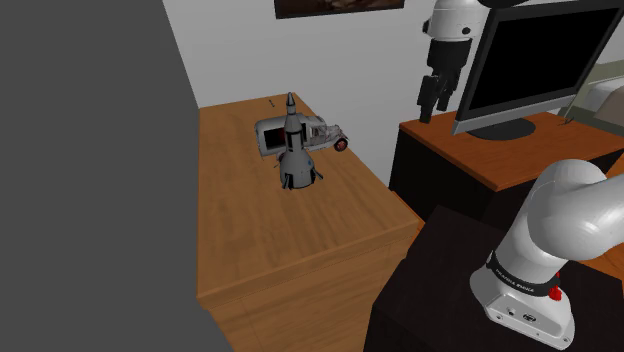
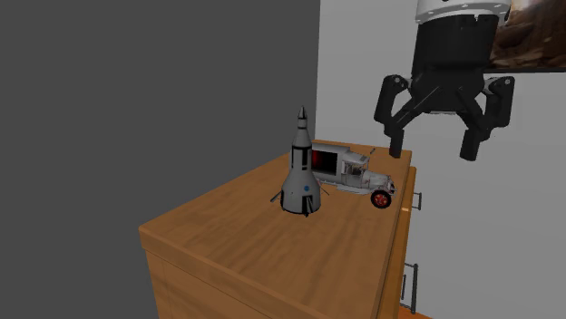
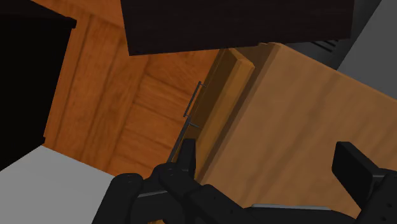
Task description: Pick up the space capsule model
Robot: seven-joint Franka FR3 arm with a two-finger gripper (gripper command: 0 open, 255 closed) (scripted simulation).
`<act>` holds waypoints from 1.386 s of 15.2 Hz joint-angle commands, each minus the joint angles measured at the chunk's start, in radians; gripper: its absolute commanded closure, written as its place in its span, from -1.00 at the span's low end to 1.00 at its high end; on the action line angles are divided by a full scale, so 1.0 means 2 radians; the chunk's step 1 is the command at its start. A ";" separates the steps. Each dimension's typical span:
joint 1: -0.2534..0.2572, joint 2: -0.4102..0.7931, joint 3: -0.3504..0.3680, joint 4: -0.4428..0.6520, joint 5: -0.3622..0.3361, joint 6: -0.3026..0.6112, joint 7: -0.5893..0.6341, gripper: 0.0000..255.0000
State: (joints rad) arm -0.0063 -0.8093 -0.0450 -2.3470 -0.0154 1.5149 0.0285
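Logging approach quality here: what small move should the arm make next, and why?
Probably carry the open hand sideways, up high, to above the space capsule model: it hangs over the edge of the dresser, off to the side, and the toy car stands close beside the model.

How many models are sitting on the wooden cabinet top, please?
2: the grey space capsule model, standing upright, and a grey toy truck close beside it.

Silver toy truck with red wheels [image 1: 320, 131] partly hidden behind grey rocket-shaped space capsule model [image 1: 293, 160], dark framed wall picture [image 1: 335, 7] cropped by shoulder view's top edge, white robot arm [image 2: 458, 7] cut off above black two-finger gripper [image 2: 433, 150] in second exterior view.
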 commanded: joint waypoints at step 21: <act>0.053 0.274 0.043 0.198 0.001 0.215 -0.043 -1.00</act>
State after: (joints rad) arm 0.0954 -0.2901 0.0348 -1.9806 -0.0105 1.9312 -0.0561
